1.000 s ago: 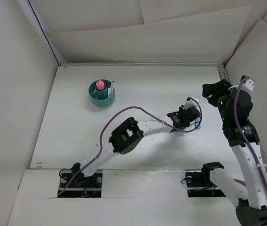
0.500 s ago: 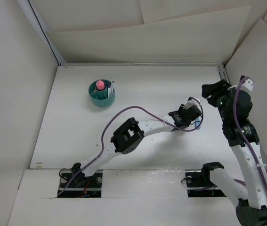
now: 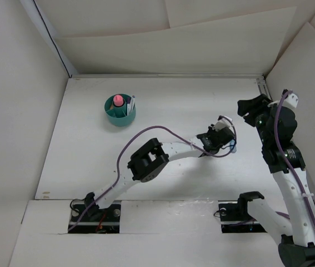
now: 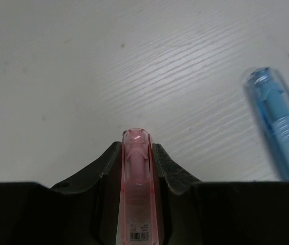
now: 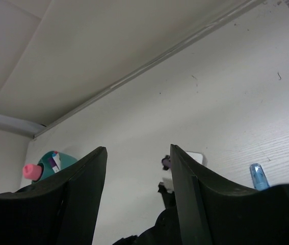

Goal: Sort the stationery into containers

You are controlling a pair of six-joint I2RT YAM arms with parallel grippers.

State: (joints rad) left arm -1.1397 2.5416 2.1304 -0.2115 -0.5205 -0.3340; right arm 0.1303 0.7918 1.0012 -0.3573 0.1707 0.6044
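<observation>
Since the earlier frame the left gripper (image 4: 136, 147) had drawn back a little to the left, away from the blue piece (image 4: 279, 132), which lay on the table (image 4: 57, 76) near it. Its jaws were clamped on the pink piece (image 4: 136, 184), which stuck out straight between them. The right gripper (image 5: 136, 153) hung with jaws apart, holding nothing. The teal cup (image 3: 118, 119) stood well apart, far left. To carry well, I think the arm should lift first, keep its hold firm, and let go only above a free compartment.
</observation>
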